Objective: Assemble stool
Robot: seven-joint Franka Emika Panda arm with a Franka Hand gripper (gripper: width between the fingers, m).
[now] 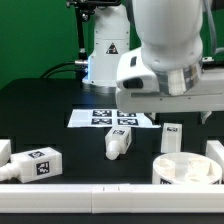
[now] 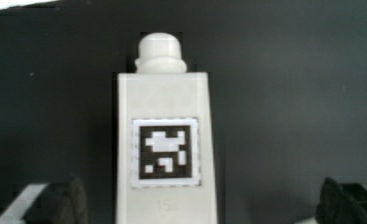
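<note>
A white stool leg (image 2: 164, 130) with a square tag and a round peg at one end lies flat on the black table, filling the wrist view. My gripper (image 2: 198, 205) is open; its dark fingertips (image 2: 47, 205) stand wide on either side of the leg's plain end, not touching it. In the exterior view this leg (image 1: 118, 143) lies just behind the seat disc, under the white robot hand (image 1: 145, 75), whose fingers I cannot make out there. The round rimmed seat disc (image 1: 188, 168) lies at the front on the exterior view's right.
Another leg (image 1: 38, 163) lies at the front on the exterior view's left, with one more (image 1: 4, 152) at the edge. A leg (image 1: 172, 137) lies in front of the marker board and another (image 1: 215, 152) is at the right edge. A white rail (image 1: 70, 186) runs along the front.
</note>
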